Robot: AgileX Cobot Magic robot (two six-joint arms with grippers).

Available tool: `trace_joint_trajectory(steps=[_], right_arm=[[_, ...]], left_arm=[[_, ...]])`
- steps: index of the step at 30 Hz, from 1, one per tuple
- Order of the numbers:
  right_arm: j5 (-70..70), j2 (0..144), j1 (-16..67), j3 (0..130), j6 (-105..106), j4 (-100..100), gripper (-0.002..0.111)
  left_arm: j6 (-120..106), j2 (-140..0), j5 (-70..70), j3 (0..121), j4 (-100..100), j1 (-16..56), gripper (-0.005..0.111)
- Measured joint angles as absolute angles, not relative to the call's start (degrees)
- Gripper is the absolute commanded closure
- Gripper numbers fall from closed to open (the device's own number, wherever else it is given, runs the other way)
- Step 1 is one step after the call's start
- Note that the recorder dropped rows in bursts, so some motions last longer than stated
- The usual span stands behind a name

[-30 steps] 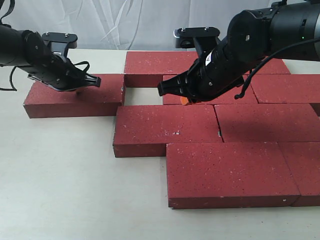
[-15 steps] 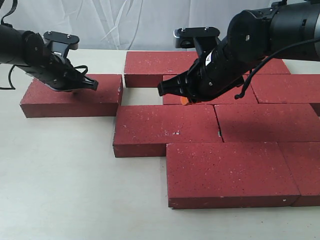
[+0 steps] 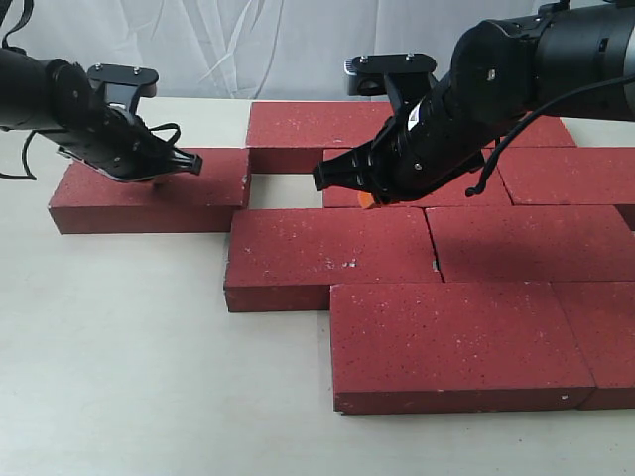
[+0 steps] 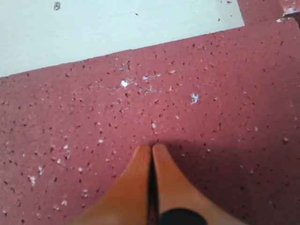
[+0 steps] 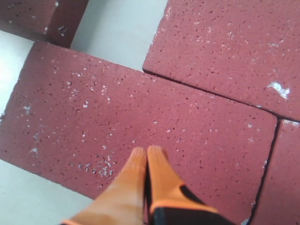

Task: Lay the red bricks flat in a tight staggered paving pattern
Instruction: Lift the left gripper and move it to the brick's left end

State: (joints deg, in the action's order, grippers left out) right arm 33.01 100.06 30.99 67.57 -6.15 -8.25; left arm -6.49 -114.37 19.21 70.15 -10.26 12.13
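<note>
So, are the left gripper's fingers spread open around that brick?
No, the left gripper has its orange fingers pressed together, tips pointing at the flat top of the red brick.

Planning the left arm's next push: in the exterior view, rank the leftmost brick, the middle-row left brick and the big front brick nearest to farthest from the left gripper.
1. the leftmost brick, right under the left gripper.
2. the middle-row left brick, to its front right.
3. the big front brick, nearest the camera.

We see a pale cream, smooth tabletop (image 3: 129, 347) under soft even light, and behind it a wrinkled white fabric backdrop (image 3: 248, 45).
</note>
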Motion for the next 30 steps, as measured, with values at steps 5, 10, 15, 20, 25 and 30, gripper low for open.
trace_joint_trajectory(steps=[5, 10, 15, 20, 25, 30], right_arm=[[33.0, 100.1, 31.0, 67.6, -6.1, -8.3, 0.109], [33.0, 100.1, 31.0, 67.6, -6.1, -8.3, 0.109], [33.0, 100.1, 31.0, 67.6, -6.1, -8.3, 0.109], [33.0, 100.1, 31.0, 67.6, -6.1, -8.3, 0.109], [33.0, 100.1, 31.0, 67.6, -6.1, -8.3, 0.109], [33.2, 100.1, 31.0, 67.6, -6.1, -8.3, 0.109]], left_arm=[[-6.5, -114.4, 19.1, 70.2, -12.5, 12.8, 0.107], [-6.6, -114.4, 19.1, 70.2, -17.3, 13.2, 0.107], [-6.6, -114.4, 19.1, 70.2, -18.5, 13.3, 0.107], [-6.6, -113.7, 20.1, 70.2, -18.6, 13.3, 0.107], [-6.6, -108.5, 21.6, 69.8, -13.9, 13.5, 0.107], [-6.6, -103.0, 21.5, 69.8, -10.7, 10.9, 0.107]])
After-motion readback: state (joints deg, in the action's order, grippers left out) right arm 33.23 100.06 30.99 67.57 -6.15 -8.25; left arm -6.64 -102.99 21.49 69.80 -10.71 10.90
